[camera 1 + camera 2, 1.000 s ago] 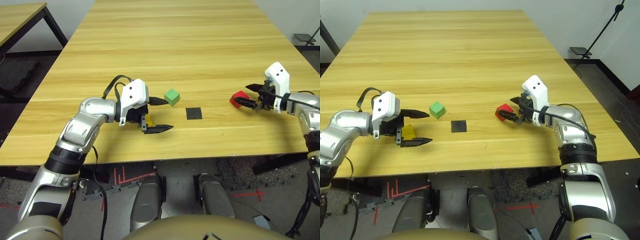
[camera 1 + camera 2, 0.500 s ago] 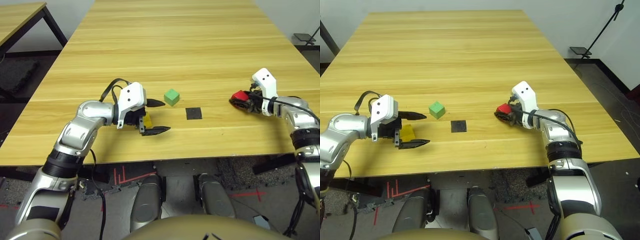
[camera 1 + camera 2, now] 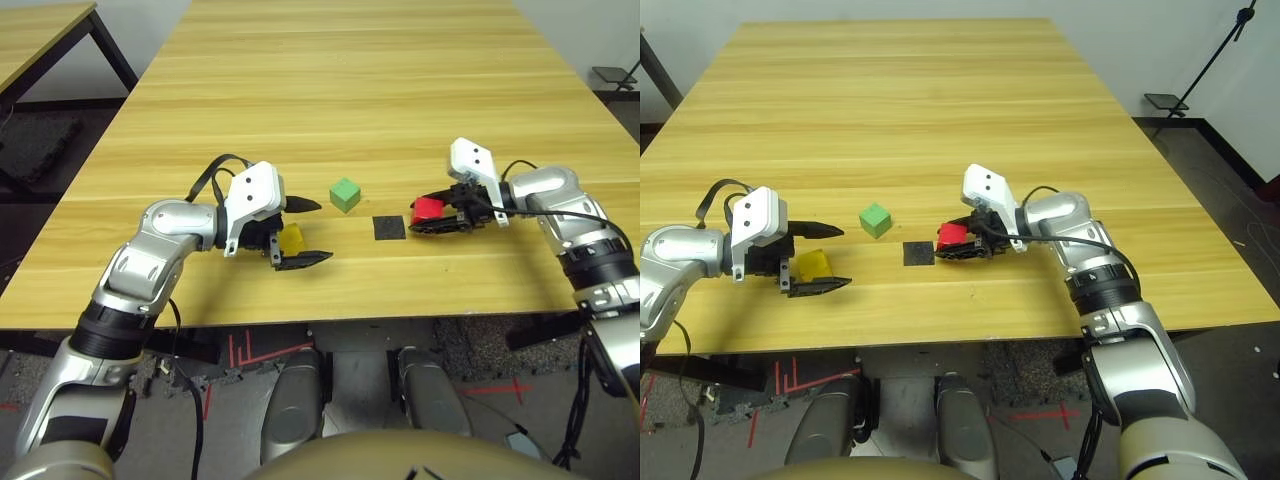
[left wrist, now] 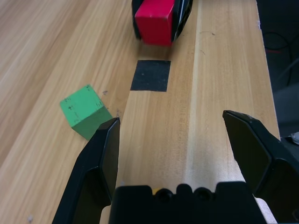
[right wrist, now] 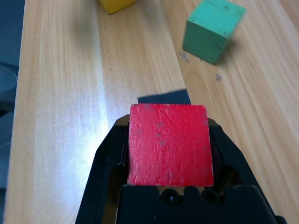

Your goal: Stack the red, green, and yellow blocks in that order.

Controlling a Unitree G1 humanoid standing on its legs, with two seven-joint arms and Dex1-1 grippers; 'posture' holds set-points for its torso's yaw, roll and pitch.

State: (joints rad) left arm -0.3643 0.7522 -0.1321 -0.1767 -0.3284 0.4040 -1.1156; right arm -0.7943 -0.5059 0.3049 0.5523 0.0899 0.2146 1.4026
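Now three blocks; right gripper [image 5: 169, 122] clamps one red block [image 5: 170, 144]; left gripper [image 4: 171, 116] wide, empty.

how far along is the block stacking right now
Nothing is stacked. In hand: the right gripper is closed on the red block, beside the black patch. Left to do: the green block sits loose on the table, and the yellow block lies by the open left gripper, so both green and yellow still need stacking.
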